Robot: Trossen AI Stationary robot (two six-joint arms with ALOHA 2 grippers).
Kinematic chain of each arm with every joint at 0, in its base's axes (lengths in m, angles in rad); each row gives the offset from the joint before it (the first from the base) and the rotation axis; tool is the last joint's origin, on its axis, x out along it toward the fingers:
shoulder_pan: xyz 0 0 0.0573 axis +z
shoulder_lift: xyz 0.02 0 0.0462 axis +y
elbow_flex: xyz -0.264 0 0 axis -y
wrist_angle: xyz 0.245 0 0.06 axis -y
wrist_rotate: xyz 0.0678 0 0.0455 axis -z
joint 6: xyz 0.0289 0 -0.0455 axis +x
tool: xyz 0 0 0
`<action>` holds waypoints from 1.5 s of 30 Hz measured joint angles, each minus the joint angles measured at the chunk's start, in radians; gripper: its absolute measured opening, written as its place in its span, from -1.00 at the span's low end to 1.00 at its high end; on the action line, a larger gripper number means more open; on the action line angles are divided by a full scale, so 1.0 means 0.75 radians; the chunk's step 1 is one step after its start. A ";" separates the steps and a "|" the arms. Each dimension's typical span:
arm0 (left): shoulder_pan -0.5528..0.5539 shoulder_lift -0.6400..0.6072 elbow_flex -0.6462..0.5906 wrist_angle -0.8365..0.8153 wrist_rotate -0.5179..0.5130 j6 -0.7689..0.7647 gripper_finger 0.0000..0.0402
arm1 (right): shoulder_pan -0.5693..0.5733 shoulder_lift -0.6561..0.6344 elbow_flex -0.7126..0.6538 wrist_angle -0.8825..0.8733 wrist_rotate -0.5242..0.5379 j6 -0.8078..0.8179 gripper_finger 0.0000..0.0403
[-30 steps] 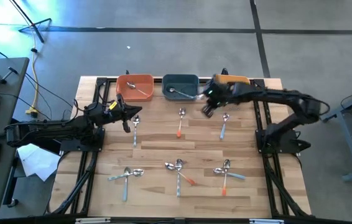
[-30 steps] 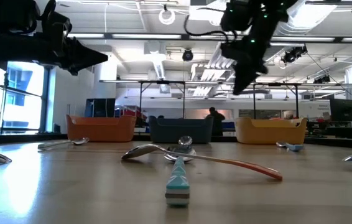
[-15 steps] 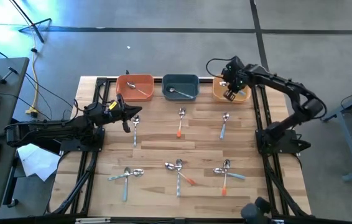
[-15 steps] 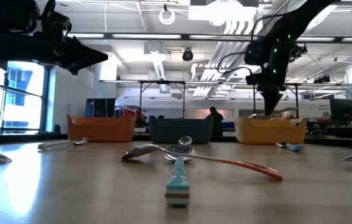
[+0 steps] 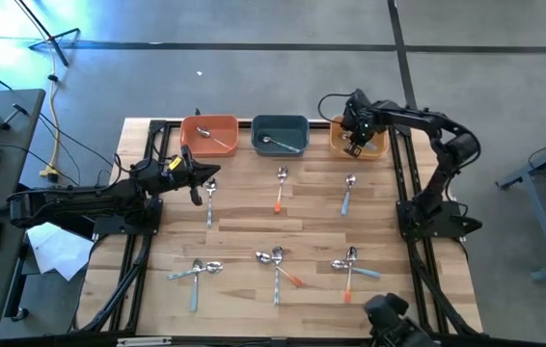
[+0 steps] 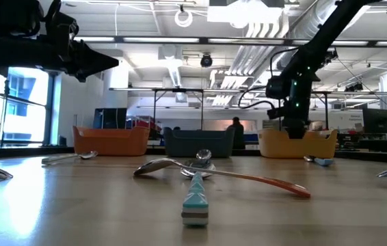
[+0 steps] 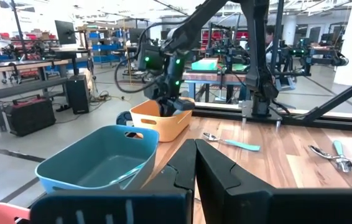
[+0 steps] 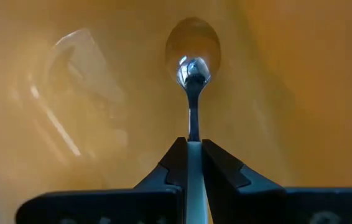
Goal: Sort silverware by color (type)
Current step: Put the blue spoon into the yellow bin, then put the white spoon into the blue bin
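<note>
Right gripper [image 5: 355,145] clamps a silver spoon [image 8: 192,81] inside the yellow bowl [image 5: 377,146]; left gripper [image 5: 199,183], clenched empty, hovers above the worktop [image 5: 254,217].

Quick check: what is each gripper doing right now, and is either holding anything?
Left gripper: closed, empty, above the table.
Right gripper: closed on a spoon, inside the yellow bowl.

Three bowls [image 5: 280,133] sit in a row along the table's [image 5: 234,207] far edge; my right gripper [image 5: 354,147] is down in the rightmost one, pinching a spoon [image 8: 192,81]; my left gripper [image 5: 196,197] hangs over the table's left side, just in front of the leftmost bowl; more spoons [image 5: 279,260] lie scattered nearer the front
</note>
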 joint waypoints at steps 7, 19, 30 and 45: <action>0.000 0.001 0.001 -0.020 -0.013 0.033 -1.00 | 0.001 0.041 0.001 0.006 0.016 0.012 -0.80; 0.000 0.004 0.001 -0.087 0.002 0.031 -0.94 | 0.073 -0.165 0.166 -0.232 0.031 0.101 -0.41; -0.001 0.004 0.001 -0.122 0.102 0.031 -1.00 | 0.352 -0.626 -0.054 0.122 -0.169 0.190 -0.95; -0.110 0.005 0.098 -0.361 0.128 0.047 -1.00 | 0.722 -0.732 -0.741 1.570 -0.392 0.465 -0.98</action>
